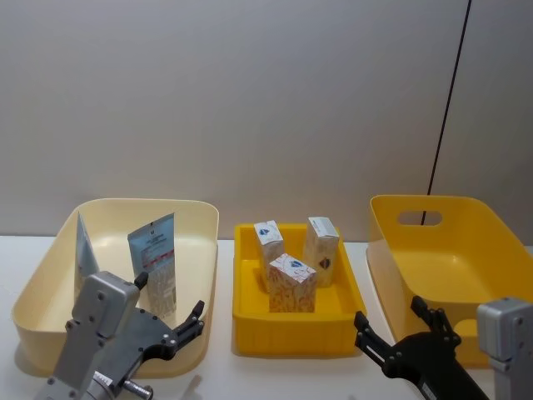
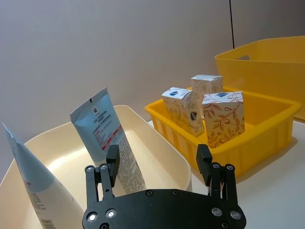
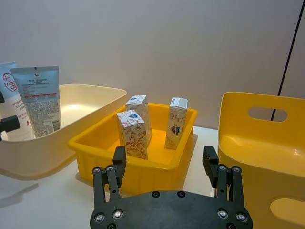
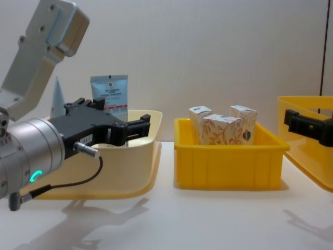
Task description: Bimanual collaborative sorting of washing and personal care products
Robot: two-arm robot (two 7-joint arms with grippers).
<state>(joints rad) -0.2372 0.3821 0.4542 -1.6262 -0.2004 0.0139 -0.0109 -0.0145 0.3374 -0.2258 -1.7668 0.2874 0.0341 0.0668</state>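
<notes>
Tube (image 2: 102, 133) just beyond left pincer (image 2: 158, 155)

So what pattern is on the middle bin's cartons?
Orange leafy print on white cartons; best in left wrist view.

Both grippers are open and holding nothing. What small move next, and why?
Probably ease the right gripper forward toward the front carton in the middle tray: its jaws are open, the carton stands upright nearest it, and the large yellow bin sits right beside. The left gripper hovers open by the cream bin.
</notes>
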